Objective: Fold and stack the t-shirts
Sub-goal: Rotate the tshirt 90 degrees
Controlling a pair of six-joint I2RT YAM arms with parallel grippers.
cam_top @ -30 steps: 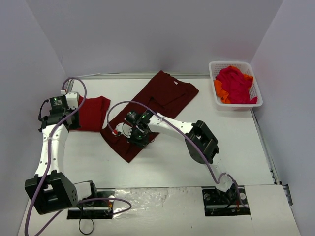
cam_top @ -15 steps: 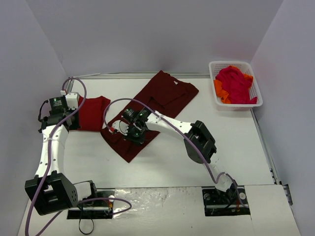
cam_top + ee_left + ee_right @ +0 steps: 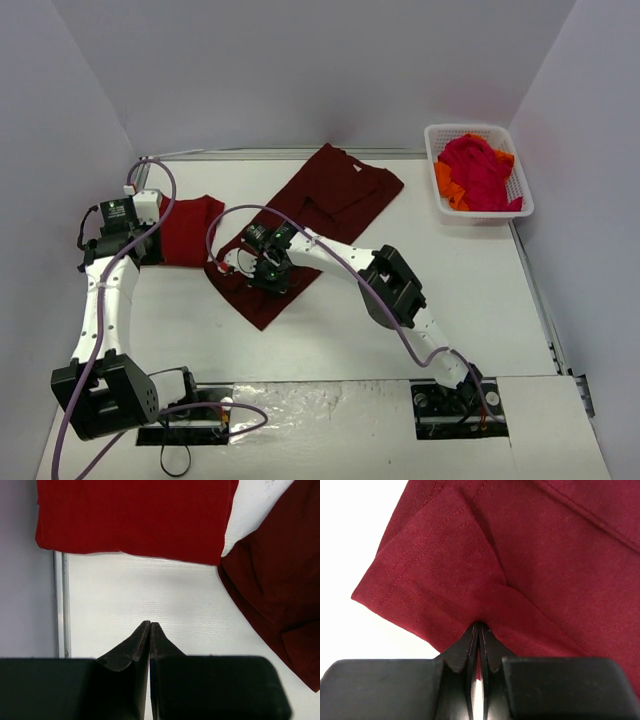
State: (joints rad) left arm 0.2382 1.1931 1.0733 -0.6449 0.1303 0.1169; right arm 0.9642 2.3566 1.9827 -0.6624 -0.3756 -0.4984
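On the table [image 3: 330, 340], right gripper [image 3: 479, 626] pinches a fold of maroon t-shirt [image 3: 530, 555]. Left gripper [image 3: 150, 624], jaws pressed together and empty, hovers near folded red t-shirt [image 3: 135, 515].

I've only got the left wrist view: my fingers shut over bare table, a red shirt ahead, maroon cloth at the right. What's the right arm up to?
Observer: The right gripper is shut on a fold of the dark maroon t-shirt, beside a stitched bottom hem.
Operator: How does that shirt lie overall?
Observer: Spread diagonally mid-table, collar end toward the back wall, the pinched part in its near-left portion.
Operator: Anything waiting to be folded?
Observer: Yes, a white basket at the far right corner holds crumpled crimson and orange garments.
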